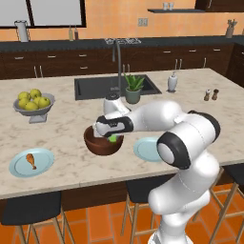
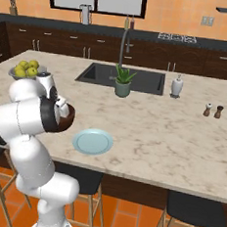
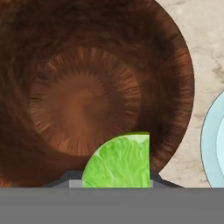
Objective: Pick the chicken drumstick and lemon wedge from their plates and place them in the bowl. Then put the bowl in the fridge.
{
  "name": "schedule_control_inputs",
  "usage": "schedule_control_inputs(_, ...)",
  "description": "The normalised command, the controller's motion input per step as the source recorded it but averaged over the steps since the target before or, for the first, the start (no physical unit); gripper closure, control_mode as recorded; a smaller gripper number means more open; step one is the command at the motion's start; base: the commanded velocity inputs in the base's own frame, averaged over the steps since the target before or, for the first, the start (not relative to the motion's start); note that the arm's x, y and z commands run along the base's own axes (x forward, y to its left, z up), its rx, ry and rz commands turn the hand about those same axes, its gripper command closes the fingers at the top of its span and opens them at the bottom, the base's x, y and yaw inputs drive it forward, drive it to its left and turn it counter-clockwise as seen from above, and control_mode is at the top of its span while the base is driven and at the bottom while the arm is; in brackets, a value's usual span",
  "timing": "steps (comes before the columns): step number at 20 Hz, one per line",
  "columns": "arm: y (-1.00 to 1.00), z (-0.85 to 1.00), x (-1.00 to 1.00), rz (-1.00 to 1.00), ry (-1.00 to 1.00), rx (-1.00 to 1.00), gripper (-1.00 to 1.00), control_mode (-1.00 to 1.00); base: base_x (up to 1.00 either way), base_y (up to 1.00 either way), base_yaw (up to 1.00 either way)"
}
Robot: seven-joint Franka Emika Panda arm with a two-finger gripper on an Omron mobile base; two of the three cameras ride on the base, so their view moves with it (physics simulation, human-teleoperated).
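Nearest of all, the small yellow-green lemon wedge (image 3: 117,161) sits pinched in the two-finger gripper (image 3: 117,186), cut face up, hanging just above the deep dark-brown wooden bowl (image 3: 87,92). From the left base view the gripper (image 1: 110,137) is poised over the bowl's opening with the wedge (image 1: 112,138) a green spot at the rim (image 1: 90,136). So the step in hand looks like the delivery of the lemon into the bowl. The bowl's inside shows bare wood grain, with nothing lying in it yet.

Next, by my reading, the jaws need to part so the wedge drops inside the bowl; it hangs toward one side of the opening, so a small shift toward the middle may help keep it off the rim.

Just beside the bowl, on the arm's side, lies a flat round pale-blue plate (image 2: 93,142) with nothing on it, presumably the lemon's. Well apart from the bowl on its other side, a second pale-blue plate (image 1: 19,166) carries the small orange-brown chicken drumstick (image 1: 31,160), which is not yet fetched. Both rest on the pale marble counter (image 1: 62,124).

Beyond the bowl, a grey metal footed fruit bowl (image 1: 34,108) holds a pile of round yellow-green fruits (image 1: 33,100).
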Motion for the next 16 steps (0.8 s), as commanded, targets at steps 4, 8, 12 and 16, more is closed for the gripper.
schedule_control_inputs(4,0.00,-0.10,0.17,0.00,0.06,0.00,1.00,-1.00,0.00,0.00,0.00)
schedule_control_inputs(8,0.00,-0.04,0.17,0.00,0.02,0.00,-1.00,-1.00,0.00,0.00,0.00)
schedule_control_inputs(12,0.00,0.00,0.00,0.00,0.00,0.00,-1.00,-1.00,0.00,0.00,0.00)
schedule_control_inputs(16,0.00,0.00,0.00,0.00,0.00,0.00,-1.00,-1.00,0.00,0.00,0.00)
